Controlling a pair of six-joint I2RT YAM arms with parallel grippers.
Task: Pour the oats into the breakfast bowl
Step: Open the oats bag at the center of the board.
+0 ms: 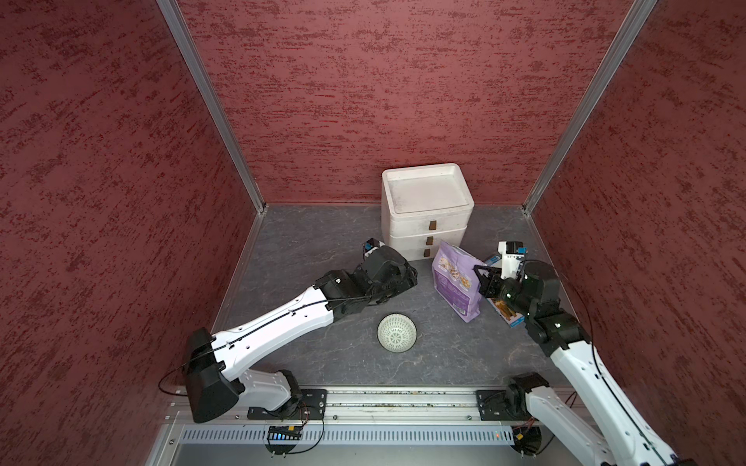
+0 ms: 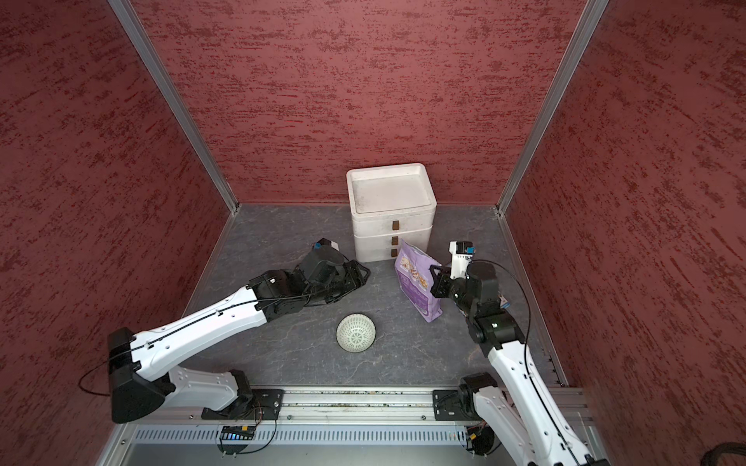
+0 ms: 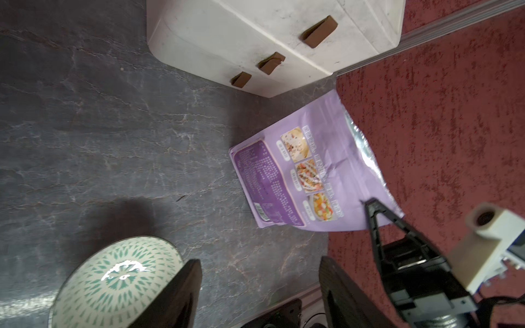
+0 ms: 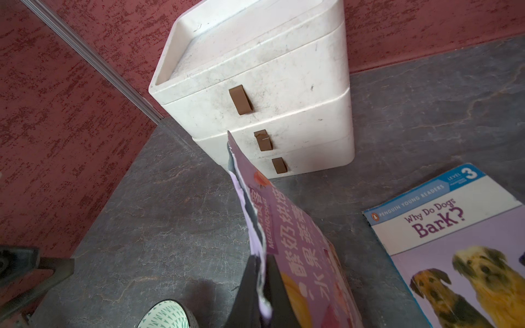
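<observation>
Table (image 1: 444,363) of dark slate inside red walls, seen from my remote station: at its far side stands the white drawer box (image 1: 426,210). Toward my right arm a dog book (image 4: 454,241) lies flat. Beside it the lavender pouch (image 1: 456,282) stands on end just in front of the box, its long axis upright and its torn mouth uppermost; the oats are hidden inside. The breakfast bowl (image 1: 397,333) sits empty and well apart from the pouch, nearer the rail and over toward my left arm, on bare table between the two arms. My right hand (image 1: 478,271) is pinched on the pouch's upper side edge, the film caught between its fingers. My left hand (image 3: 260,269) hangs with fingers spread and nothing between them, out in front of the box. The pour falls to the left arm, I judge: take the pouch from the right hand, carry it toward the rail and leftward until its mouth is over the bowl, then tip it off upright. Nothing is poured yet.
</observation>
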